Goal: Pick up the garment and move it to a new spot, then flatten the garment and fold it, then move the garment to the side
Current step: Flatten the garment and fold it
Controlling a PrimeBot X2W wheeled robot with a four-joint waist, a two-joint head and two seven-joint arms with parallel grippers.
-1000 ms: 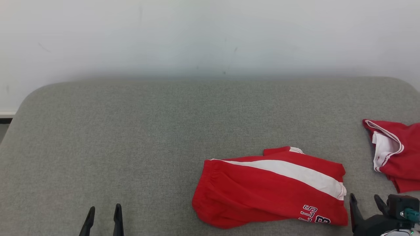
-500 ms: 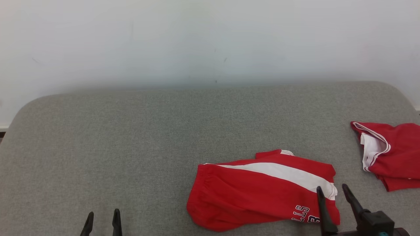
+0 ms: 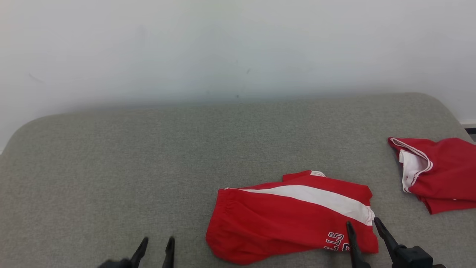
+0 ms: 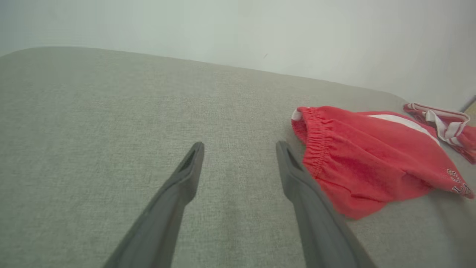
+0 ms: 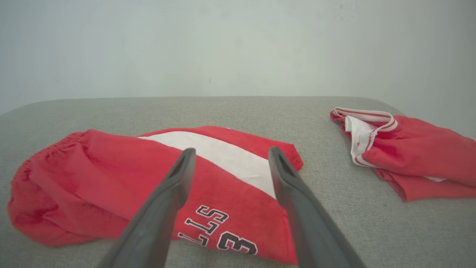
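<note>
Items, largest first:

1. Pale wall point(image 3: 238, 44), plain, behind everything.
2. Grey upholstered surface point(image 3: 111, 167), rounded far corners, carrying all the cloth.
3. Red shorts point(image 3: 282, 223), the garment I am to handle. They lie flat on the surface, right of centre and near my edge, with the elastic waistband to my left. A white stripe runs across them, and dark lettering marks the hem end to my right.
4. Second red garment point(image 3: 442, 175), with white trim. It is crumpled at the far right, apart from the shorts.
5. My right gripper point(image 3: 362, 222), fingers spread and empty, is over the lettered hem end. It does not touch the cloth.
6. My left gripper point(image 3: 158, 239), fingers spread and empty, is above bare grey fabric, near the waistband.
</note>
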